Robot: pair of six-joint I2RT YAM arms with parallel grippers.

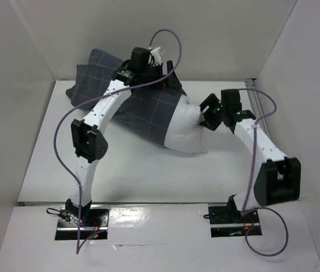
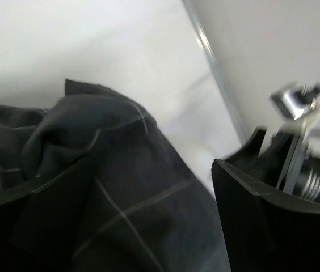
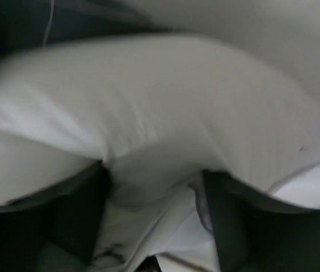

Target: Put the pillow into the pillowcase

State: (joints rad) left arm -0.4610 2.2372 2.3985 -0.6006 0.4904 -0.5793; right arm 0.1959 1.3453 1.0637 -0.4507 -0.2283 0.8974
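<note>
Pillow (image 1: 187, 131): lying on the tabletop (image 1: 126, 175) toward the far middle, sitting mostly inside the pillowcase (image 1: 143, 110), showing only its plump white near-right end past the mouth of the case.

Pillowcase: stretching away to the far left from that mouth, bunching into folds and leaning up against the back wall (image 1: 148, 28) at its far-left corner.

Right claw (image 1: 210, 116): meeting the bare white end from the right side and opening around a fold of the pillow. In the right wrist view, spreading both dark fingers (image 3: 75, 215) around white cloth, with the rest of the pillow bulging just beyond them and filling nearly the whole view.

Left claw (image 1: 170, 76): reaching across the top of the case to its far edge, close to the back wall and right against the dark checked cloth. Standing spread apart in the left wrist view, with cloth draping over one finger (image 2: 1, 221) and filling the gap, and the other finger (image 2: 262, 221) staying bare just beside the fabric.
</note>
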